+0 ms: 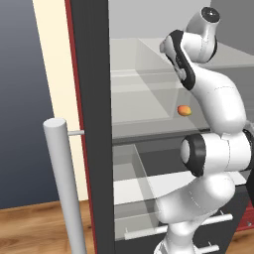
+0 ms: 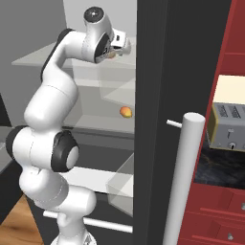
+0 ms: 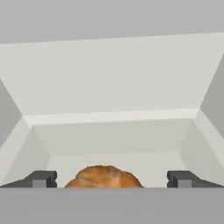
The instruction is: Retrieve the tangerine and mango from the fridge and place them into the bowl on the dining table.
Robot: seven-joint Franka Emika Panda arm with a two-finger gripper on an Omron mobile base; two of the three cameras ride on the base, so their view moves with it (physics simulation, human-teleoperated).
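Between the widely parted fingertips (image 3: 41, 179) of the gripper (image 3: 111, 180), which gripped nothing, lay an orange-brown fruit (image 3: 104, 177) on a pale shelf (image 3: 109, 140) of the fridge (image 1: 92, 124), while a smaller orange fruit (image 1: 184, 110) sat on the shelf below the hand.

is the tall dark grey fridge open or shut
Open. Its dark door with the pale bar handle is swung aside, baring pale translucent shelves and a small orange fruit on one.
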